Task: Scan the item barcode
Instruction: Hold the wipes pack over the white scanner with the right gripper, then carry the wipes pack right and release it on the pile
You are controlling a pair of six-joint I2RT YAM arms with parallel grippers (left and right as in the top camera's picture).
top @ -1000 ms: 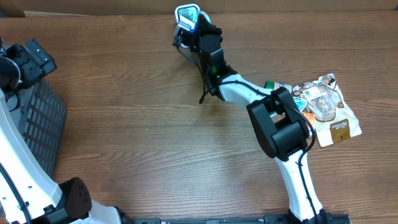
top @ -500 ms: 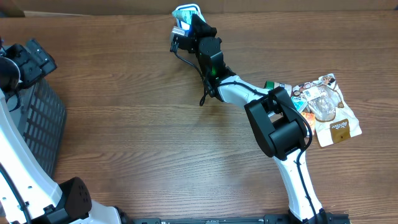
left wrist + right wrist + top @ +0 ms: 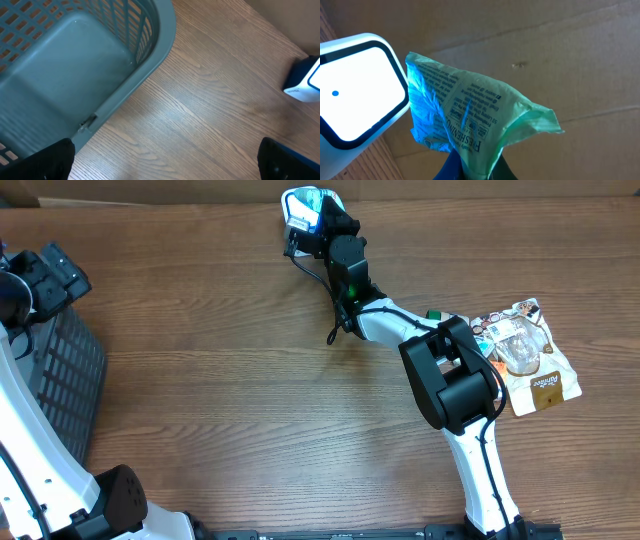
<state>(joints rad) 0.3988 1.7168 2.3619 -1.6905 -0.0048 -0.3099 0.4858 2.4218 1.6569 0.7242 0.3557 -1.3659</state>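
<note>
**A:** Where is the pale green printed sachet [image 3: 470,117]?

**B:** It is pinched at its lower end in the right gripper [image 3: 318,222], which is clenched on it. It sits just beside the white scanner [image 3: 355,95] and its lit window. Only the right wrist view shows the print.

**A:** And overhead?

**B:** There the sachet blurs into blue glow at the far edge of the wooden desk [image 3: 200,380]. A brown-and-white pouch [image 3: 528,355] lies beside the right arm.

**A:** Left gripper [image 3: 165,167]?

**B:** Spread wide, grasping nothing, above the rim of the grey plastic basket [image 3: 150,60].

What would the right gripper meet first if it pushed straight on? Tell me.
Shut on the green packet, the right gripper aims just past the scanner, which sits left of its line. The cardboard wall behind would likely come first, though depth is unclear.
</note>
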